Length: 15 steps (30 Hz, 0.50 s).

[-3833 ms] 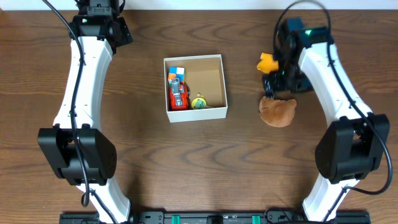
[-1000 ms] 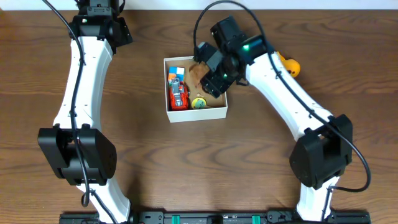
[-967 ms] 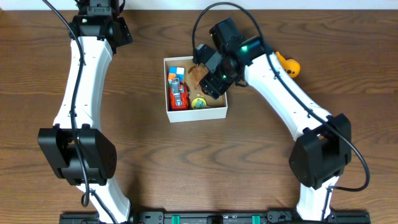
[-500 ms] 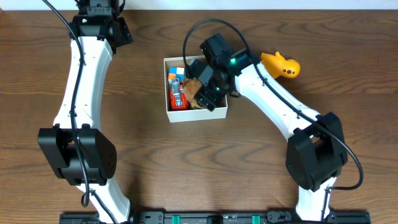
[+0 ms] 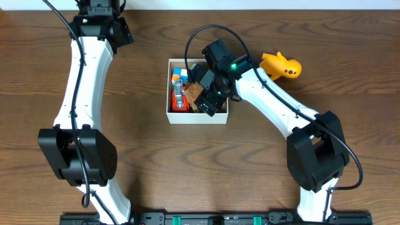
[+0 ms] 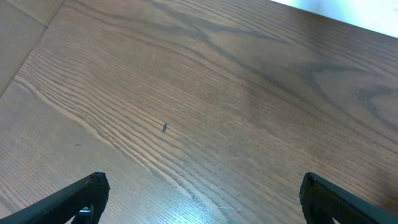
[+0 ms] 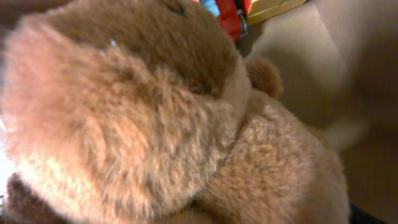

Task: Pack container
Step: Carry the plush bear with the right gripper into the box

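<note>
**A:** What does the overhead view show?

**B:** A dark wooden table (image 5: 187, 175) with the white cardboard container (image 5: 197, 119) near its middle. A red toy car (image 5: 179, 103) and a blue-and-orange block (image 5: 178, 75) lie inside along the left wall. The right gripper (image 5: 205, 94) hangs inside the box at a brown plush toy (image 5: 192, 92), and the arm hides much of the box floor. A yellow toy (image 5: 280, 64) lies on the table to the right, apart from the box.

**A:** Is the plush clamped?

**B:** I cannot tell, because the fingers are hidden.

**A:** And the left wrist view?

**B:** Wood grain. The left gripper (image 6: 205, 196) shows a fingertip in each lower corner, spread wide apart.

**A:** The right wrist view?

**B:** Brown plush fur (image 7: 155, 124) fills nearly everything and blocks the fingers. Behind it are the container's brown inside (image 7: 298, 56) and a sliver of the red toy car (image 7: 230, 15).
</note>
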Each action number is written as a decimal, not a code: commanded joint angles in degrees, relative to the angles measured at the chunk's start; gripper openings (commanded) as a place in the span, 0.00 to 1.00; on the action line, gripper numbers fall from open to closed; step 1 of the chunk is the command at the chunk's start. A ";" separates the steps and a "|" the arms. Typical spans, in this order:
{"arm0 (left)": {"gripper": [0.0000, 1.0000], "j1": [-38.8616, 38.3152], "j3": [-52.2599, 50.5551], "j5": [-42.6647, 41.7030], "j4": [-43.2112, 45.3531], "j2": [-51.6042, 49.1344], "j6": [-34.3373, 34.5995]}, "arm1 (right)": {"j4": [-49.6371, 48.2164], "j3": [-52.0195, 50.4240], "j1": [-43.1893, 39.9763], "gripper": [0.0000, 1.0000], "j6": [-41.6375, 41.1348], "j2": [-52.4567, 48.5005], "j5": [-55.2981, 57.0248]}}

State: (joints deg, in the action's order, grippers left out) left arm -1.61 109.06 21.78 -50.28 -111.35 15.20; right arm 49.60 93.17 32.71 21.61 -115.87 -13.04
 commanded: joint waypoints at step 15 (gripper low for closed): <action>0.98 0.04 0.31 0.09 0.00 0.20 0.11 | -0.46 -0.26 0.22 0.98 0.35 -0.50 -0.26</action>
State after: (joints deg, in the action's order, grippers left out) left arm -1.61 109.06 21.78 -50.28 -111.35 15.18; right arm 49.25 93.17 32.71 21.61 -115.87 -13.02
